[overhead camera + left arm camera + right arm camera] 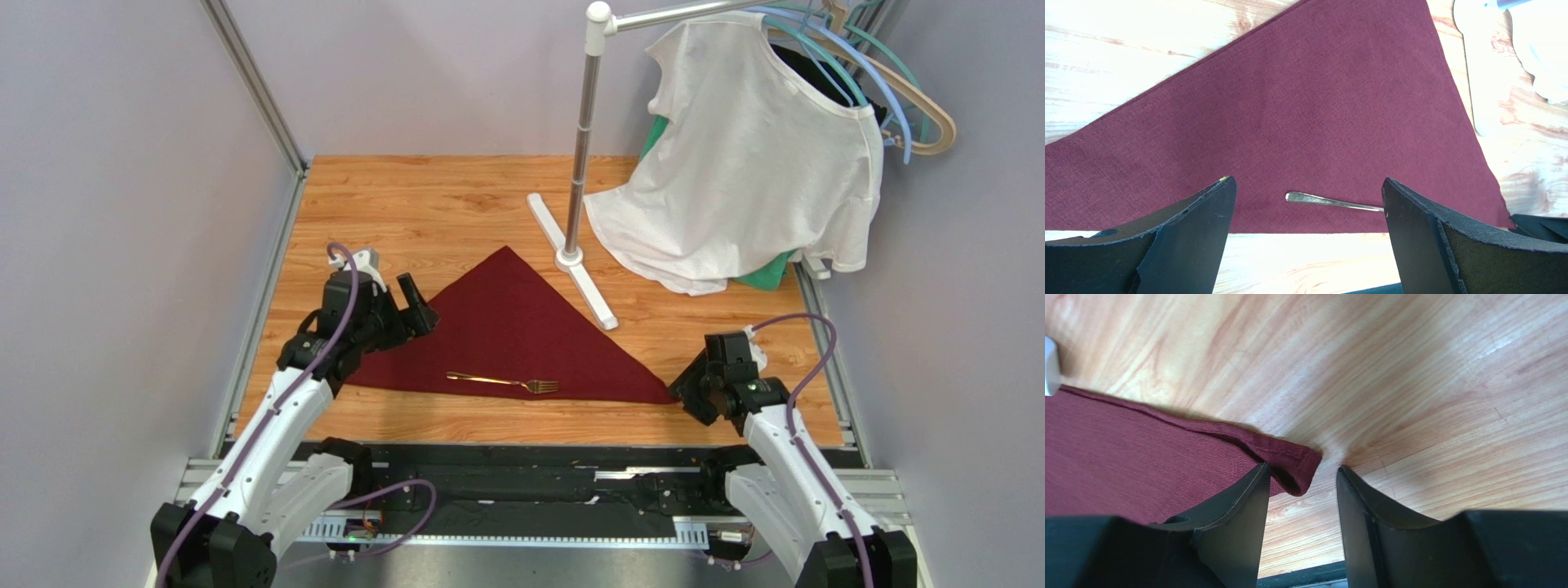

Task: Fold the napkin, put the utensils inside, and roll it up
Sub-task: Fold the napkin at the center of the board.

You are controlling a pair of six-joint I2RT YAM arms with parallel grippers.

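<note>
Top view first. The plain dark maroon-red cloth napkin [515, 325] is lying flat on the light wooden table [429, 208], folded into a triangle. Its peak is pointing to 12 o'clock and its long edge is running along the near side. A slim gold metal fork [503, 382] is resting on it towards 6 o'clock, parallel to that long edge, which I judge puts it in line for rolling. My left gripper [417, 312] is hovering over the 9 o'clock slope. My right gripper [685, 390] is sitting at the 4 o'clock corner. Off at 1 o'clock a white T-shirt [748, 159] is hanging from a silver metal stand [580, 159], well apart from my work.

Left wrist view now. My left gripper [1306, 181] is spread wide and gripping nothing. The black fingers [1192, 236] are framing the napkin [1290, 110], with the fork [1330, 201] handle showing between them near the long edge.

Right wrist view. My right gripper [1303, 468] is parted too. The napkin [1137, 459] corner is poking in from 9 o'clock, just beside one of the fingers [1241, 502] and not pinched. I'm reading this as lining up to take that corner. Folding looks done and one utensil is placed, but the rolling is not yet started.
</note>
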